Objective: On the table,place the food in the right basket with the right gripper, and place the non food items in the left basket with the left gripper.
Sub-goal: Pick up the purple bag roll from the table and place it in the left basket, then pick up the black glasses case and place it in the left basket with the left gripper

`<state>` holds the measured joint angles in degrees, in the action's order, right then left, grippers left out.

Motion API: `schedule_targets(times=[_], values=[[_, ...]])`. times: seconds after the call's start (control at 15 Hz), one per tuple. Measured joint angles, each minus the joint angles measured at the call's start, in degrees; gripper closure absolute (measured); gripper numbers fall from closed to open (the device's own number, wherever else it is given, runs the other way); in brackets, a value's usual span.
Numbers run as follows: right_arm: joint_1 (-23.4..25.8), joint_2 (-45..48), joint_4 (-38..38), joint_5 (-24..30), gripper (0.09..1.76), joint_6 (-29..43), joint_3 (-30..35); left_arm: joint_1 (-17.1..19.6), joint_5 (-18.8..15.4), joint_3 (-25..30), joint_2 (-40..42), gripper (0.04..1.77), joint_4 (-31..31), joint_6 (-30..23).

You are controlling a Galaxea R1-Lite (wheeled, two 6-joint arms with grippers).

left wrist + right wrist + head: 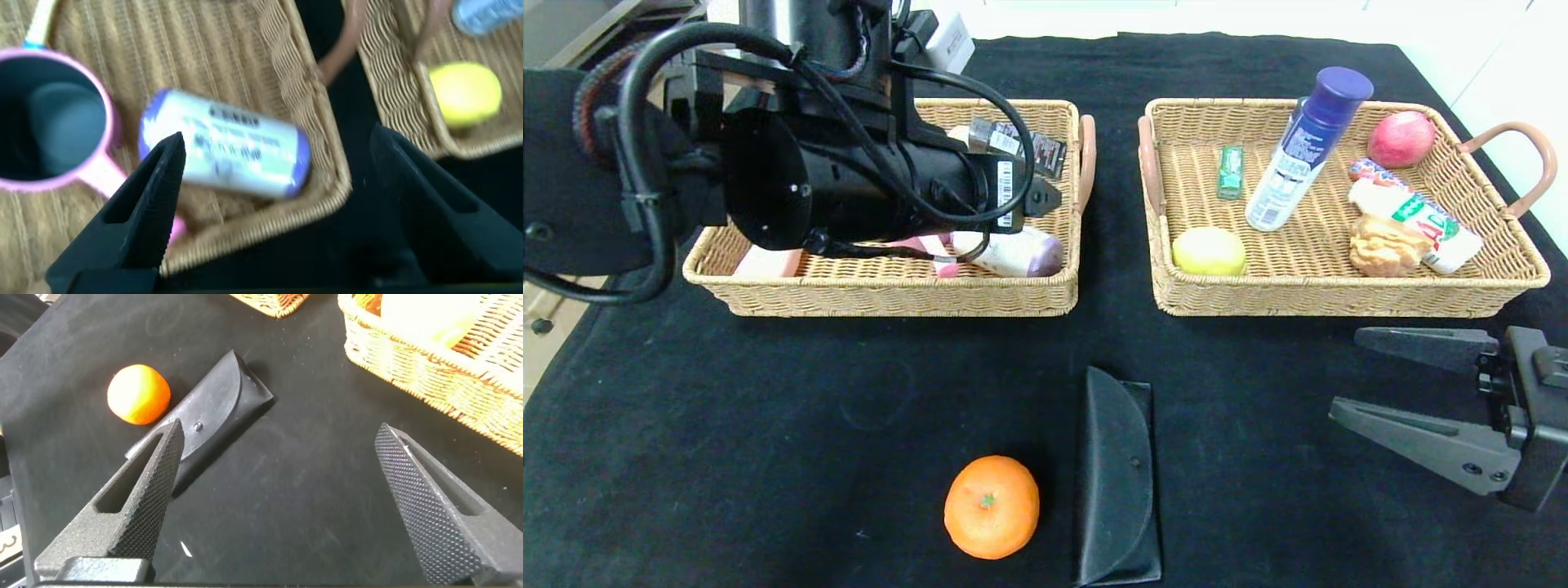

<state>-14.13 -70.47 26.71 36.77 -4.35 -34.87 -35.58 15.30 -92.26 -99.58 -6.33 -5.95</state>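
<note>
My left gripper [1039, 196] hangs over the left basket [890, 298], open and empty [278, 149]. Below it the white canister with a purple lid [225, 155] lies on its side in the basket's near right corner [1013, 251], beside the pink saucepan [49, 122]. The orange [991, 506] and the black pouch [1117, 478] lie side by side on the table [768, 425] near its front edge. My right gripper [1343, 377] is open and empty, low over the cloth in front of the right basket [1339, 298]. The bottle [1307, 147] and the bun [1384, 245] are in that basket.
The right basket also holds a red apple [1401, 139], a yellow round item [1209, 251], a green pack [1230, 171] and a white tube [1421, 220]. A dark box [1021, 147] lies at the back of the left basket. In the right wrist view the orange [139, 394] and pouch [204, 425] lie beyond the fingers.
</note>
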Motion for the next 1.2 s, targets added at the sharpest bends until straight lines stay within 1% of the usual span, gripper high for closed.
schedule_targets(times=[0.27,0.47,0.67,0.87,1.07,1.2], values=[[0.0,0.8,-0.2,-0.1,0.14,0.2,-0.2,-5.5,1.8,9.1,4.7,0.14,-0.2,-1.0],[0.1,1.0,-0.2,-0.1,0.14,0.3,-0.4,-10.4,3.4,12.8,6.1,0.13,-3.1,-3.5],[0.9,1.7,-0.2,-0.1,0.14,0.3,-0.7,-14.9,5.1,14.2,5.8,0.12,-6.4,-6.5],[2.8,3.3,-0.4,0.0,0.14,0.4,-1.4,-17.4,7.8,14.6,3.9,0.11,-6.8,-7.3],[4.4,4.8,-0.6,0.0,0.14,0.5,-2.1,-20.1,12.7,13.9,1.2,0.11,-6.4,-8.4],[6.0,5.4,-0.7,0.0,0.14,0.5,-2.7,-21.4,13.8,13.8,-0.2,0.11,-6.6,-8.7]])
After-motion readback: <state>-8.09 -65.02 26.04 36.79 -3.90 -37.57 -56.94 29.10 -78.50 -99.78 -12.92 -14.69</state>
